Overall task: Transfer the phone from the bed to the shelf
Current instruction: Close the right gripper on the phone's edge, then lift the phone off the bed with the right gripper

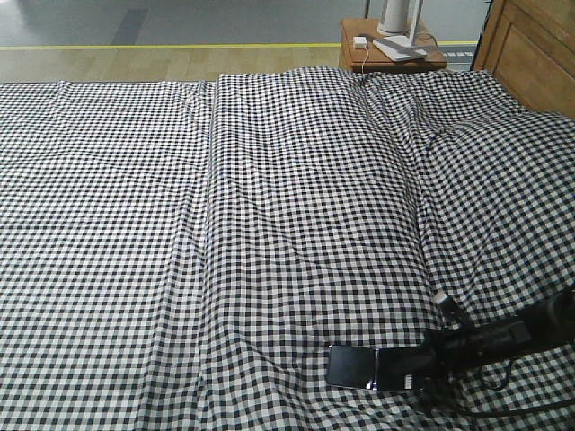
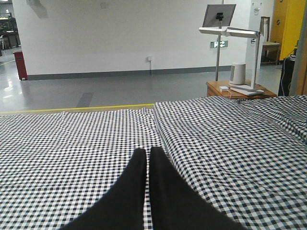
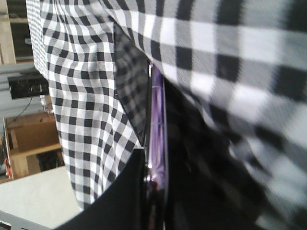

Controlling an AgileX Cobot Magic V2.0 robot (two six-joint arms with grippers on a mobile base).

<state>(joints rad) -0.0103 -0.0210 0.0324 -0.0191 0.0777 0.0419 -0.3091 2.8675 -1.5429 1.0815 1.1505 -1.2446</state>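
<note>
Phone (image 1: 350, 366): flat on bed (image 1: 269, 224), near right; right pincer (image 1: 384, 369) apparently grasping its right end, left pincer (image 2: 147, 160) clenched, empty; step, judged: pickup; next needs a level lift, then carry to shelf.

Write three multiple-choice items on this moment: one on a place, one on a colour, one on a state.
1. The phone lies
A. on a chair
B. on the bed, at the near edge of the front view
C. in a drawer

2. The bed's cover is
A. plain blue
B. red striped
C. black-and-white check

3. The left gripper is
A. shut and empty
B. wide open
C. holding a cup

Answers:
1 B: the phone rests on the checked cloth, with the right gripper closed on its end.
2 C: small dark and white squares cover the whole bed.
3 A: its fingers meet with nothing between them.
</note>
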